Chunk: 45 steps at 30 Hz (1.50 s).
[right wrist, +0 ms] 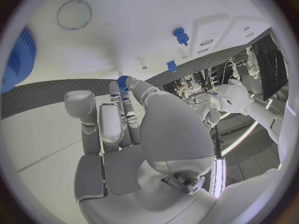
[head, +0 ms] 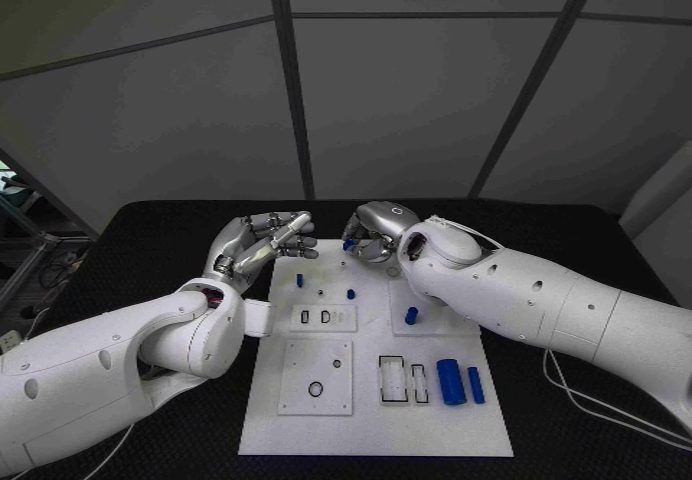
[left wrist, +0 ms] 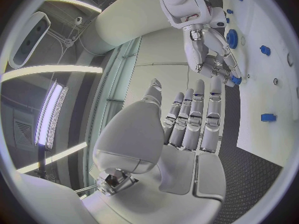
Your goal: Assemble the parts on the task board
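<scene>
The right hand (head: 378,232) hangs over the far edge of the task board (head: 378,420), fingers curled down and pinching a small blue part (left wrist: 236,79) at their tips (the left wrist view shows it best, just off the board's edge). The left hand (head: 260,245) is raised beside the board's far left corner, palm sideways, fingers straight and close together, holding nothing. On the board, two short blue pegs (head: 300,281) stand near the far end, a blue piece (head: 411,316) lies on the right-hand plate, and two blue cylinders (head: 451,381) lie side by side towards the near right. A blue gear (right wrist: 17,59) sits on the board too. The board rests on the black table (head: 144,240), with grey wall panels behind.
</scene>
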Motion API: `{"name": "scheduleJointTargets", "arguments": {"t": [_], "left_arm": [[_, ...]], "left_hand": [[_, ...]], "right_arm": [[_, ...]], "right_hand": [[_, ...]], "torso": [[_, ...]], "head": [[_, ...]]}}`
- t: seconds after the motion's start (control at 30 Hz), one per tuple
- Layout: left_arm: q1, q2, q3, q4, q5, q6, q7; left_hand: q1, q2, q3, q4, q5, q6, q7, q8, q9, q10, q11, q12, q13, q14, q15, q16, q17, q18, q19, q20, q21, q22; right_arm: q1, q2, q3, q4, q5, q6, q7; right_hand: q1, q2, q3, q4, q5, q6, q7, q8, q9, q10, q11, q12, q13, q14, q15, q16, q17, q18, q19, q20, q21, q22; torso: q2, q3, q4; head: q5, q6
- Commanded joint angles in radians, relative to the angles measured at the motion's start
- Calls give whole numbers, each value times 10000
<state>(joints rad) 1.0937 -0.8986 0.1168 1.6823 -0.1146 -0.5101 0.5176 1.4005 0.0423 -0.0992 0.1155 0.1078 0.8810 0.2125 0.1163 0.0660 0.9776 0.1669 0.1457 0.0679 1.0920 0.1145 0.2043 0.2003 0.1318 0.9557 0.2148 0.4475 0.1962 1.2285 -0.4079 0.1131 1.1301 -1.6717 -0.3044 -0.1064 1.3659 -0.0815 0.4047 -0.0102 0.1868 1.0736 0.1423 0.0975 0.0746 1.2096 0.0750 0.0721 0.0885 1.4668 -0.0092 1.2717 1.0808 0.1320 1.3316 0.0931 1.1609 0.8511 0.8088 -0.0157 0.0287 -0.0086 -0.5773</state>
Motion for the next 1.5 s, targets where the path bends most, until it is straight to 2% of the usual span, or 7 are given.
{"name": "scheduleJointTargets", "arguments": {"t": [0.03,0.3,0.63,0.83,1.13,1.3,1.5], "left_arm": [[23,5,10,15,-69,149,25],[27,14,10,3,-69,174,15],[28,22,10,-5,-69,251,-28],[28,18,10,-3,-69,271,-45],[28,-83,10,1,-69,301,-52],[28,-150,9,-22,-69,306,-53],[27,-166,8,-71,-70,334,-60]], "left_hand": [[-36,61,-39,-4,25,8,87,-38,-12,6,44,-67,-15,-64,28,-46,9,474,-27,13,29,10],[-39,63,-45,-9,26,4,89,-50,-12,-1,48,-82,-15,-75,33,-65,18,474,-41,17,25,8],[-33,74,-54,-28,29,-6,90,-80,-12,-46,60,-133,-19,-102,45,-115,43,473,-72,28,19,5],[-33,74,-54,-28,29,-6,90,-80,-12,-46,60,-133,-19,-102,45,-115,43,473,-72,28,19,5],[-34,75,-59,-34,28,-14,94,-94,-12,-63,65,-153,-20,-113,51,-135,53,473,-86,33,17,4],[-34,76,-61,-37,28,-15,94,-98,-12,-67,66,-158,-20,-115,52,-141,57,473,-89,35,16,4],[-33,76,-61,-37,29,-15,93,-98,-12,-67,66,-159,-20,-115,52,-141,57,473,-90,35,16,4]], "right_arm": [[21,13,4,-17,15,406,-7],[21,29,3,-89,-29,512,-192],[21,64,3,-150,-46,257,-257],[21,-28,3,-10,-47,18,-264],[17,-1354,10,1413,338,-386,-409],[59,-2637,22,2490,1508,211,-760],[106,-3724,31,3038,2459,1045,-1123]], "right_hand": [[26,-95,67,-13,-64,13,47,-27,11,-6,24,-47,-18,306,-13,32,8,-86,-55,-7,62,12],[-85,-186,97,55,-127,-96,144,-110,-15,-256,110,-106,-67,313,58,119,112,-74,-157,36,44,-54],[-211,-434,120,140,-296,-1029,216,-366,-106,-1033,253,-62,-162,177,200,-7,-166,19,-529,165,-141,-429],[-253,-553,-72,171,-468,-1712,133,-360,-95,-1448,260,33,-164,71,199,-132,-395,68,-740,187,-275,-671],[-252,-504,-141,239,-338,-1352,207,-192,-4,-1157,232,358,-82,145,178,-12,-263,41,-659,196,-146,-503],[-557,-747,-440,471,-161,-1181,310,-137,17,-64,154,975,189,251,130,215,54,-74,-313,172,308,195],[-708,-1076,-1715,879,241,-1417,67,-90,10,1082,-146,2463,1278,347,-156,519,464,-157,-91,-53,613,638]], "torso": [[13,1,-12],[16,4,-10],[20,1,-7],[19,4,-13],[-11,27,-85],[-65,61,-187],[-90,123,-282]], "head": [[1,2],[11,-14],[9,-14],[22,4],[40,55],[25,80],[20,77]]}}
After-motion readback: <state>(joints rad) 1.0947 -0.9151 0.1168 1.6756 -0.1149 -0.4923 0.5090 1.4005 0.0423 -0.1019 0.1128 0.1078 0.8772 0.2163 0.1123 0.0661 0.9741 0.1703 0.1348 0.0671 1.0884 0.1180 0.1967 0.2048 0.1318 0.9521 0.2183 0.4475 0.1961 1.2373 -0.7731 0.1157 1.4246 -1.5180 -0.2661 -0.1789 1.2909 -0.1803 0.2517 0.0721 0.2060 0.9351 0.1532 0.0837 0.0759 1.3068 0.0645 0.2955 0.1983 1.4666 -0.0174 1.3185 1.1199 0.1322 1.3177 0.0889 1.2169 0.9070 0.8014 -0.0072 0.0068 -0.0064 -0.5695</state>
